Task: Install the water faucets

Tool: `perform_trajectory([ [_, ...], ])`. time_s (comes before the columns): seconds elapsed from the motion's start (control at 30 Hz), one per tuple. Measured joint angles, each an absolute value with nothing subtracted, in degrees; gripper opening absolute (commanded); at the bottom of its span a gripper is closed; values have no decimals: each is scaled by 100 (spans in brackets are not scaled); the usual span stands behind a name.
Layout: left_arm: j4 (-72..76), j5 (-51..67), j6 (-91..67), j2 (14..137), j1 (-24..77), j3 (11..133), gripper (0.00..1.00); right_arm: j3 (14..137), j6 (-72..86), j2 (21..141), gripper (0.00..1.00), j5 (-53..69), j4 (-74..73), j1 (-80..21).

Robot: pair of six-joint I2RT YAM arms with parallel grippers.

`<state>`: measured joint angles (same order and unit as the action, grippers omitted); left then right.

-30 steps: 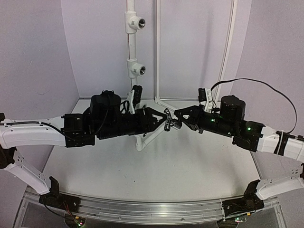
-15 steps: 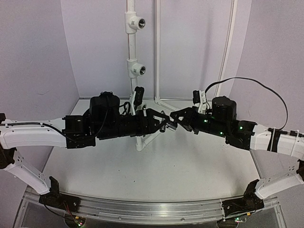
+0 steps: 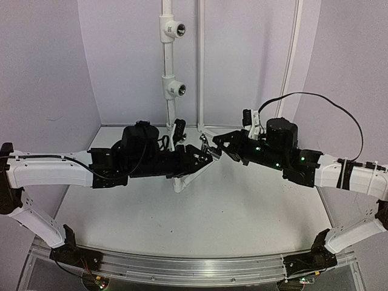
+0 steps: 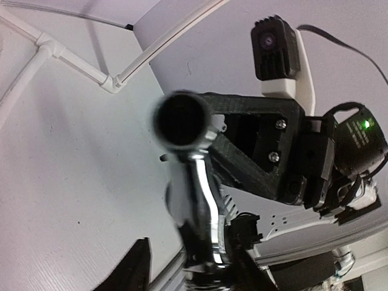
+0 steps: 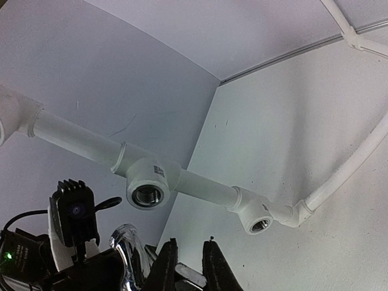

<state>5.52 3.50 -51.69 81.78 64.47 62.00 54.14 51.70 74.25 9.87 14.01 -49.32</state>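
Observation:
A chrome water faucet point(image 3: 207, 148) hangs in the air between my two grippers, above the middle of the table. My left gripper point(image 3: 203, 156) is shut on its body. In the left wrist view the faucet point(image 4: 209, 194) rises from between the jaws, its dark round end toward the camera. My right gripper point(image 3: 217, 144) meets it from the right. In the right wrist view its fingers point(image 5: 167, 267) stand almost together, with a flat chrome part between them, and the faucet's curved chrome part point(image 5: 124, 242) is at their left.
A white upright pipe at the back wall carries a lower tee fitting point(image 3: 174, 90) and an upper tee fitting point(image 3: 173, 30), both with open threaded mouths. The lower one point(image 5: 147, 191) shows in the right wrist view. Thin white conduit point(image 3: 200, 73) runs up the wall.
The right gripper has moved left and a little toward the back pipe, with the faucet between the two grippers. The right arm has stretched further over the table.

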Motion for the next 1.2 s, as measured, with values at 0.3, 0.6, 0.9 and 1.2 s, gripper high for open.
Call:
perform_trajectory([
  [0.3,482,370,-4560,8032,6427,6092,0,5468,5112,7607,66,1239,1513,-4943],
  [0.6,-297,1331,-2851,7335,6119,5808,0,6264,3210,7599,98,2938,-134,-4956],
  [0.9,-1844,3022,-1667,7347,5407,6308,0,7608,1251,7918,87,4673,-1840,-4963],
  [1.2,-2125,4050,-1205,7503,5371,6590,0,7865,903,8623,68,5086,-2352,-4971],
])
